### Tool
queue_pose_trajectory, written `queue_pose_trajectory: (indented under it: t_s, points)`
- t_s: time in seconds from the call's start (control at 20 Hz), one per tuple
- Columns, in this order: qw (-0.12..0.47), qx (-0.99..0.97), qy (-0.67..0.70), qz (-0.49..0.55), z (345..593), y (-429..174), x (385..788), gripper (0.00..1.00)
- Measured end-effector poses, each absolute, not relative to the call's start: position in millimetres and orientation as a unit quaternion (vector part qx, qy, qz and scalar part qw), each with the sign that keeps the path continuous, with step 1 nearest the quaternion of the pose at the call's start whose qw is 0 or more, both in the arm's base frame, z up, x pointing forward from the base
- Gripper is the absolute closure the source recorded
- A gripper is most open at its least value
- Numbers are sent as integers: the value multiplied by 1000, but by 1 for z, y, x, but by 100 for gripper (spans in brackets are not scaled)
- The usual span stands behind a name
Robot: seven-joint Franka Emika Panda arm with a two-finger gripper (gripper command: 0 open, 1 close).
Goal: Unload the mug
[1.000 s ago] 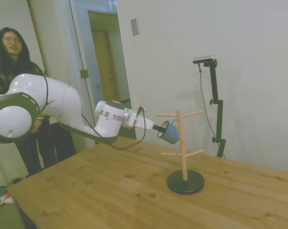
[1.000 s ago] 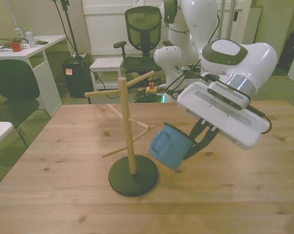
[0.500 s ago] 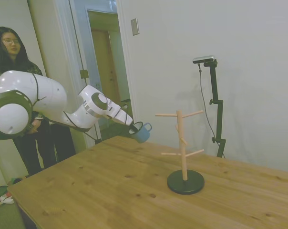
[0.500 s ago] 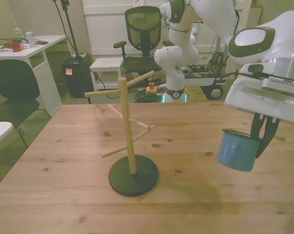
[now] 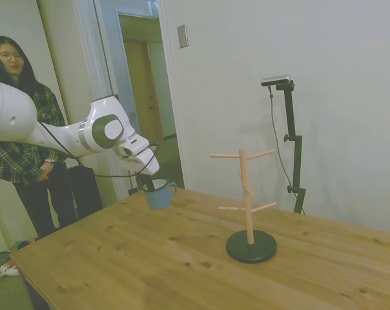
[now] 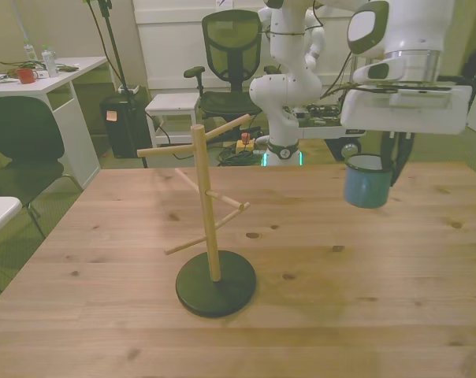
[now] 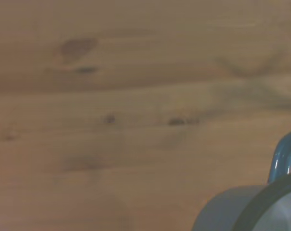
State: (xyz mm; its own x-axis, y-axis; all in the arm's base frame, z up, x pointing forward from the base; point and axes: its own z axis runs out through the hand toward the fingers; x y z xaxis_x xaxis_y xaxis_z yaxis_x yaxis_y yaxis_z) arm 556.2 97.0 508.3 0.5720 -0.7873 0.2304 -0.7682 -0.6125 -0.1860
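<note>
The small blue mug (image 5: 160, 196) with a dark rim hangs upright just above the wooden table (image 5: 182, 258), near its edge on the arm's side. My gripper (image 5: 149, 185) is shut on the mug's rim from above. In the front view the mug (image 6: 366, 186) is at the right, near the table's far edge, with the gripper (image 6: 391, 167) clamped on its rim. The wooden peg stand (image 6: 206, 206) on its black base stands well apart from it, with bare pegs. The wrist view shows part of the mug (image 7: 258, 207) and its handle (image 7: 282, 159) over the wood.
A person (image 5: 17, 129) in a checked shirt stands beside the table behind the arm. Beyond the table's far edge are an office chair (image 6: 231, 55), a second white robot (image 6: 289, 79) and a desk (image 6: 41, 79) on the front view's left.
The arm has carried the mug away from the peg stand, toward the front view's right and the table's far edge. The mug has turned from tilted to upright.
</note>
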Motion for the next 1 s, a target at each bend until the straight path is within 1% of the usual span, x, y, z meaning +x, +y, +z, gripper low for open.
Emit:
queue_pose_trajectory:
  t_s: [0.15,0.35,0.5,0.8,1.0]
  points:
    - [20,-889,436,-141,496,73,537,100]
    - [18,-892,430,-137,461,73,523,100]
    - [14,-893,431,-129,442,70,516,100]
    - [5,-888,444,-115,425,54,514,100]
    - [-8,-886,450,-111,407,42,519,100]
